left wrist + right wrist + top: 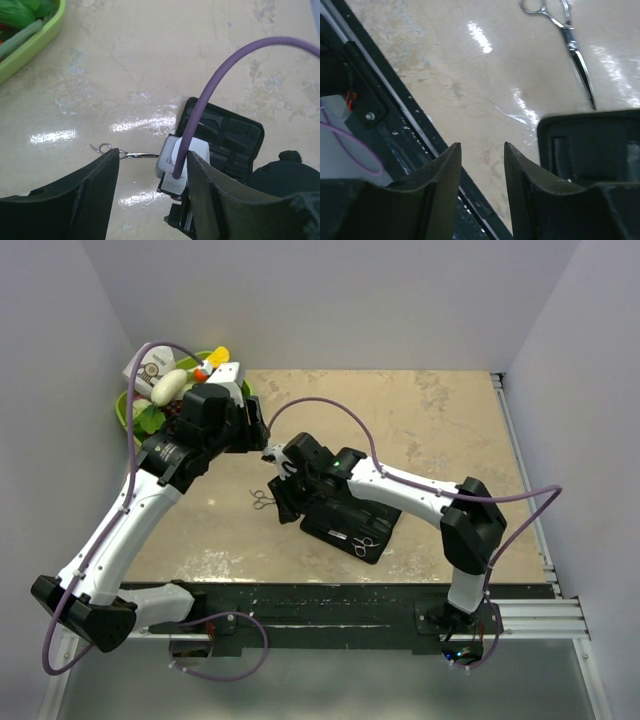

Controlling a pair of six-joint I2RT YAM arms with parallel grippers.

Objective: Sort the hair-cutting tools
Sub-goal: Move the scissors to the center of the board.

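One pair of slim silver scissors (263,499) lies loose on the beige table just left of the flat black case (335,510). In the right wrist view these scissors (565,35) lie at the top, tips pointing toward the case (590,145). A second pair of scissors (362,545) rests inside the case near its front corner. My right gripper (285,502) (482,146) hovers open at the case's left edge, nothing between its fingers. My left gripper (255,435) (154,156) stands open above and behind it. In the left wrist view the handles of the loose scissors (140,155) show just above its left finger.
A green basket (124,412) (35,42) of vegetables and packets sits at the back left corner. The right arm's white wrist block (175,165) and purple cable (220,75) lie close below my left gripper. A black rail (395,105) runs along the table's near edge.
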